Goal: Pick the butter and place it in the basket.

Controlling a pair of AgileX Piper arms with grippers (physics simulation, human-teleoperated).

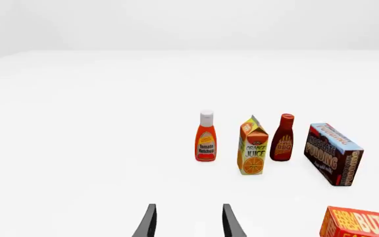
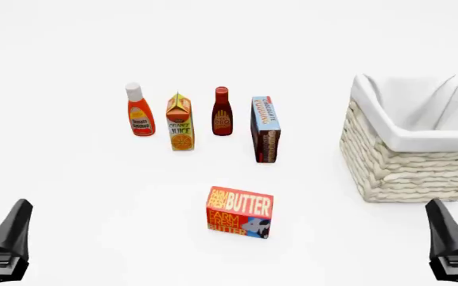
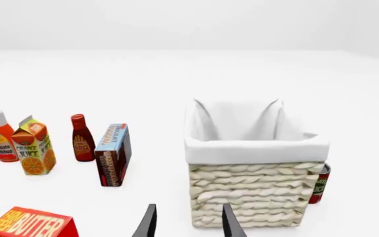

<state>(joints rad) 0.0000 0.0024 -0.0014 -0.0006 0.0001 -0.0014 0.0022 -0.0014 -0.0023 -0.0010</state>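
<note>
Entry: approach step, nothing grasped yet. The butter [image 2: 240,213] lay on its side on the tabletop [image 2: 93,190], near the near edge and roughly midway between my two end effectors, touching nothing. The basket [image 2: 410,156] stood toward the right edge, well apart from the butter, its white lining [image 2: 408,142] folded over the rim; I could see nothing inside it.

My left end effector [image 1: 189,222] sat low at the near left corner, fingers parted with a clear gap and nothing between them. My right end effector [image 3: 189,219] sat at the near right corner, likewise parted and holding nothing, aimed at the basket wall.

Further back stood a row: tomato ketchup bottle [image 2: 139,110], orange juice carton [image 2: 180,122], BBQ sauce bottle [image 2: 222,112] and the chocolate pudding box [image 2: 266,128], all well clear of the butter. A can [image 3: 319,183] showed partly behind the basket in the right wrist view.

Judgement: the task stood at its start. The next move called for bringing one end effector over the butter, aligning the fingers across its narrower dimension, then descending. The right arm seemed the better choice, being nearer the basket. The present finger gap might be tight for the box; I noted to check it before descending.
</note>
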